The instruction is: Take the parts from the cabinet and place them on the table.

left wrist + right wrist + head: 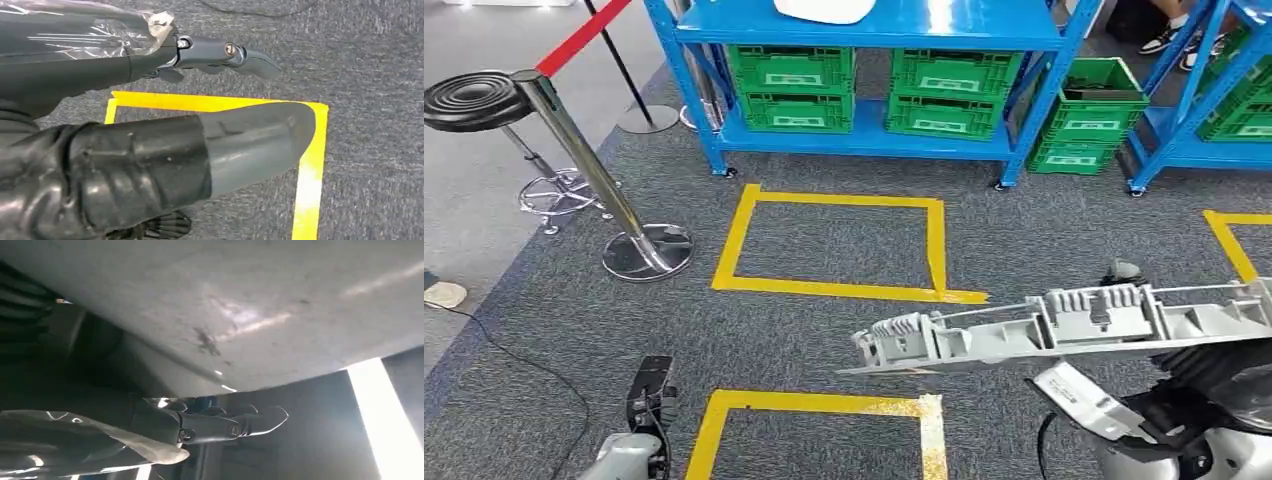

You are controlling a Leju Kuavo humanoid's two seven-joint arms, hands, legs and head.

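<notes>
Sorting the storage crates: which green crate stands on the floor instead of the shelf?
The green crate right of the blue shelf, standing on the carpet with another stacked on top; the rest sit on shelves.

A grey carpeted floor (824,330) is marked with yellow tape squares (834,245). Blue metal shelving on castors (869,135) is set along the far side, and green plastic crates (791,85) are stacked on its lower shelf. Another green crate (1089,115) is stood on the floor just beside it. At the left, a chrome barrier post (594,175) and a black stool (474,100) are seen.
</notes>
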